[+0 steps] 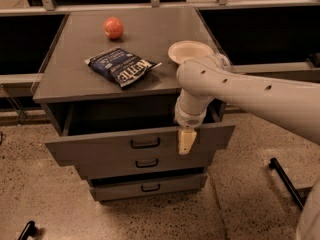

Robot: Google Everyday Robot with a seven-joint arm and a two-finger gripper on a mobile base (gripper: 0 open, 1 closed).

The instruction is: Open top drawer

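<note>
The top drawer (95, 150) of the grey cabinet is pulled out part way, and its dark inside shows behind the flat grey front. Its small black bar handle (145, 143) is at the centre of the front. My gripper (186, 142) hangs pointing down from the white arm (240, 91). It is in front of the drawer's front, to the right of the handle and apart from it.
On the cabinet top (70, 59) lie a red apple (113, 27), a blue chip bag (121, 65) and a white bowl (189, 50). The middle drawer (110, 168) and the bottom drawer (170, 185) sit below. A black bar (285, 181) lies on the floor at the right.
</note>
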